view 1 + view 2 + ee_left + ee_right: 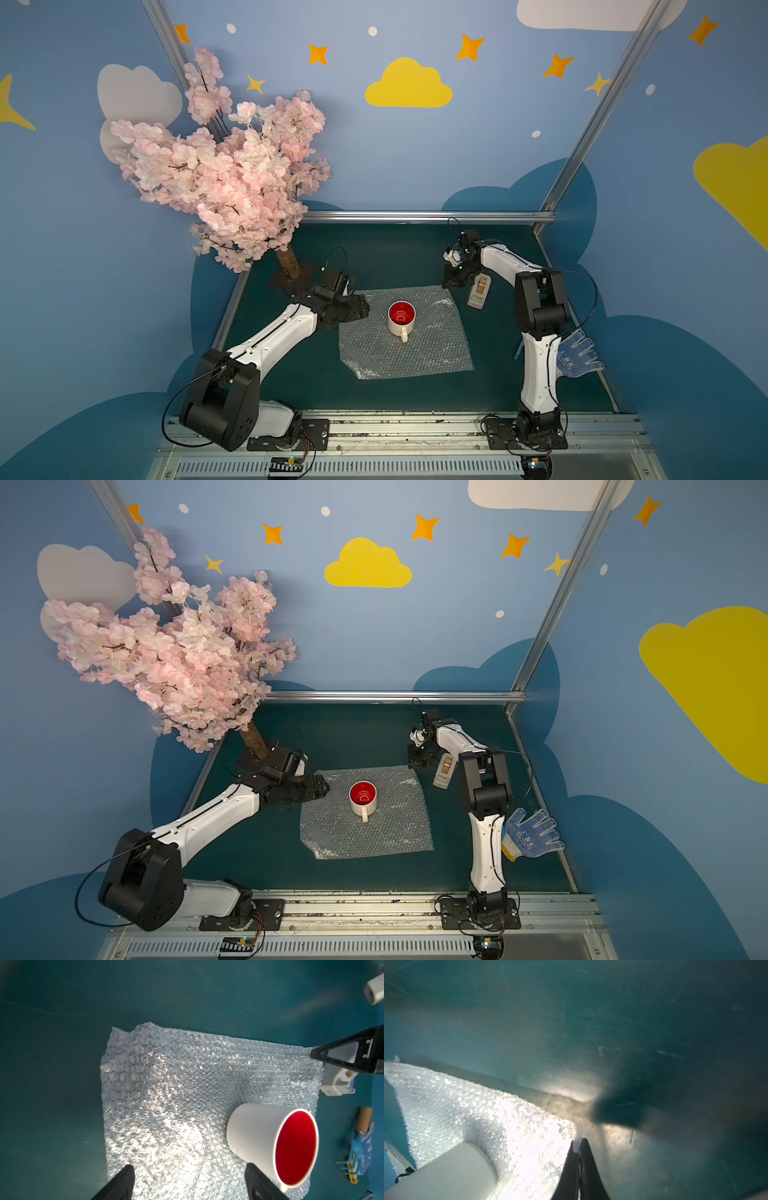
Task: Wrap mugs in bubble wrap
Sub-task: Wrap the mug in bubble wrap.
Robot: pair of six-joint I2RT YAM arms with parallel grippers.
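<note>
Glinting bubble wrap (pixel 374 349) under upright mug (pixel 401 322)

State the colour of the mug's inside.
Glossy red. The inside of the mug shows best in the left wrist view.

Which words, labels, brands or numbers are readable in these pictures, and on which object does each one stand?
No text can be read.
Glove: a blue printed mark, too blurred to read.
Tape dispenser: a small dark mark, too small to read.
Mug: no print visible.
</note>
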